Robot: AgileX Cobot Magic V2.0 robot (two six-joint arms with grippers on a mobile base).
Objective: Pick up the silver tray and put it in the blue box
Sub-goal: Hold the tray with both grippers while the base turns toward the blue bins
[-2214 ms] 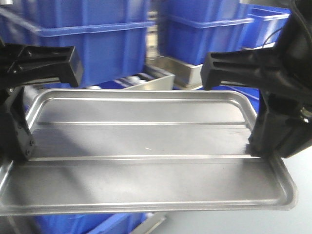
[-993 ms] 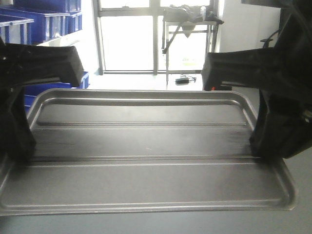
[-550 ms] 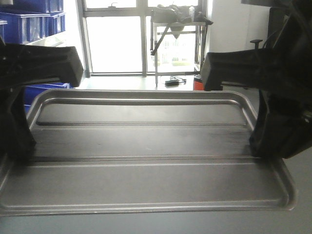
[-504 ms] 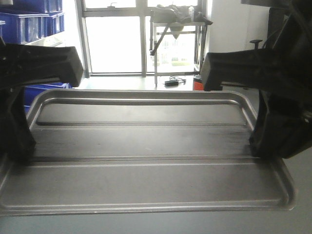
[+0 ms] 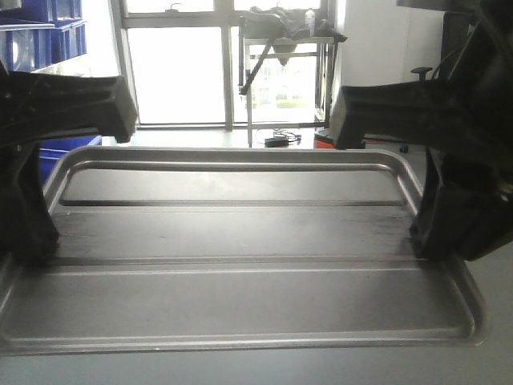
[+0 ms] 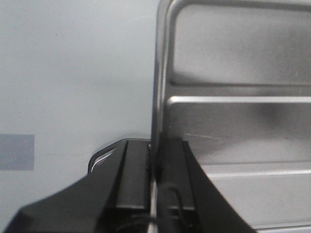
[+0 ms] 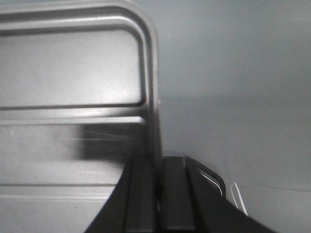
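Far left, background: blue crates [image 5: 40, 32] stacked, well apart from the silver tray [image 5: 240, 233]. Can't tell which one is the blue box; none sits under or ahead of the tray.

Left gripper [image 6: 155, 145]: clenched on the tray's left short rim, one finger outside, one inside, rim sandwiched between them.

Tray: carried above grey floor [image 6: 73, 73], about level, recessed side up and empty. Its long axis runs left-right between the arms, both ridges parallel to it.

Right gripper [image 7: 156, 165]: clenched on the right short rim, same pinch.

One arm at each end, equally near, so neither can act alone. Judgement: carry step, placing not yet done. The coming move turns on lining the tray's long axis up with the box's long side, and the only blue in sight lies off to the left.
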